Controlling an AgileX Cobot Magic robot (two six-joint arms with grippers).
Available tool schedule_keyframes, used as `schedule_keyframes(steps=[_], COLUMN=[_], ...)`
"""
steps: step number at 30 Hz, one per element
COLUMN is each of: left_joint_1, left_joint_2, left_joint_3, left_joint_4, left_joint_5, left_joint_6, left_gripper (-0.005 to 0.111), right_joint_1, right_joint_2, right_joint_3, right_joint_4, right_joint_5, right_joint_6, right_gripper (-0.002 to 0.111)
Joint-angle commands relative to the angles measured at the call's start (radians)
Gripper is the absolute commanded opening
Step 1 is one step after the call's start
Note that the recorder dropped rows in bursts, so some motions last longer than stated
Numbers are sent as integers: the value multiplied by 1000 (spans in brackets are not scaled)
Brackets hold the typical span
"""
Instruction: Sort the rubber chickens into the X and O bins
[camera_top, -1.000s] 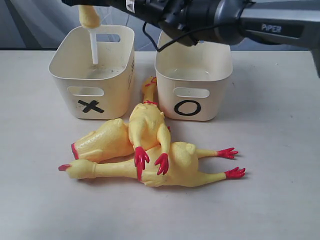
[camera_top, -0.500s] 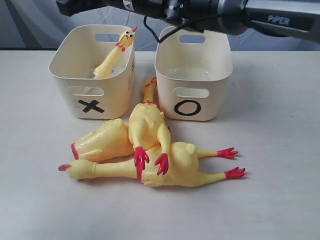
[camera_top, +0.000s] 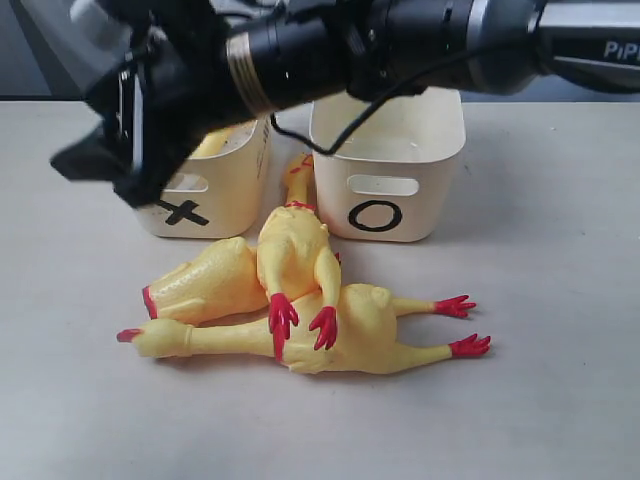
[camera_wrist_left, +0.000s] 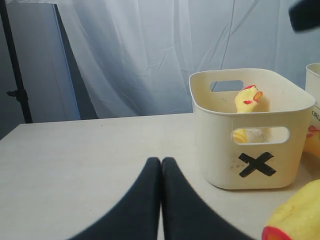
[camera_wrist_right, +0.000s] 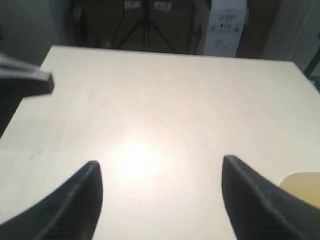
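Note:
Three rubber chickens lie piled on the table in front of the bins: one on top (camera_top: 290, 250), one on the left (camera_top: 205, 280), one across the front (camera_top: 340, 335). A fourth chicken (camera_wrist_left: 248, 97) leans inside the X bin (camera_wrist_left: 250, 150), head near the rim. The O bin (camera_top: 390, 150) stands to its right and shows nothing inside. My right gripper (camera_top: 105, 170) hangs blurred in front of the X bin (camera_top: 225, 190), its arm reaching across from the right. It is open (camera_wrist_right: 161, 161) over bare table. My left gripper (camera_wrist_left: 161, 161) is shut and empty, held above the table, in front and to the left of the X bin.
The right arm (camera_top: 400, 40) crosses above both bins and hides most of the X bin in the exterior view. White curtains (camera_wrist_left: 150, 50) hang behind the table. A chicken's end (camera_wrist_left: 295, 215) lies close to my left gripper.
A second ago the right gripper held the fourth chicken above the X bin, and it then dropped inside. The right arm has since swung down and left, in front of that bin.

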Motion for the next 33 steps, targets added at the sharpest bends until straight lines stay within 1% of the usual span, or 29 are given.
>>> schedule_keyframes(steps=[1,3,5,6,8,9,10,12,13,15,17,19,20,22,24,25,27,28,30,32,33], left_joint_1=[0,0,0,0,0,0,0,0,0,0,0,0,0,0,0,0,0,0,0,0,0], left_joint_2=[-5,-5,-5,-5,-5,-5,-5,-5,-5,-5,-5,-5,-5,-5,-5,-5,-5,-5,-5,-5,-5], left_joint_3=[1,1,1,1,1,1,1,1,1,1,1,1,1,1,1,1,1,1,1,1,1], left_joint_4=[-7,-7,-7,-7,-7,-7,-7,-7,-7,-7,-7,-7,-7,-7,-7,-7,-7,-7,-7,-7,-7], left_joint_5=[0,0,0,0,0,0,0,0,0,0,0,0,0,0,0,0,0,0,0,0,0], left_joint_6=[0,0,0,0,0,0,0,0,0,0,0,0,0,0,0,0,0,0,0,0,0], left_gripper=[0,0,0,0,0,0,0,0,0,0,0,0,0,0,0,0,0,0,0,0,0], right_joint_1=[110,181,271,341,439,475,486,473,460,423,378,315,287,247,229,229,229,229,229,231,231], right_joint_2=[-54,-83,-124,-143,-150,-142,-137,-134,-147,-188,-227,-269,-286,-313,-329,-333,-336,-336,-329,-321,-316], right_joint_3=[134,184,216,220,197,160,132,80,69,68,68,68,68,68,68,68,68,68,68,68,68], right_joint_4=[-6,-6,-6,-6,9,41,50,76,89,173,321,519,625,821,1079,1198,1510,1657,1881,1976,1987], right_joint_5=[50,151,394,672,1141,1464,1643,1933,1933,1933,1933,1806,1730,1601,1510,1500,1545,1580,1670,1739,1751], right_joint_6=[-208,-308,-408,-422,-409,-357,-265,-92,-61,3,40,43,9,-163,-505,-657,-1058,-1227,-1503,-1700,-1722], right_gripper=[49,38,31,29,24,19,14,5,0,-1,-1,-1,-1,-1,-1,-1,-1,-1,-1,-1,-1])
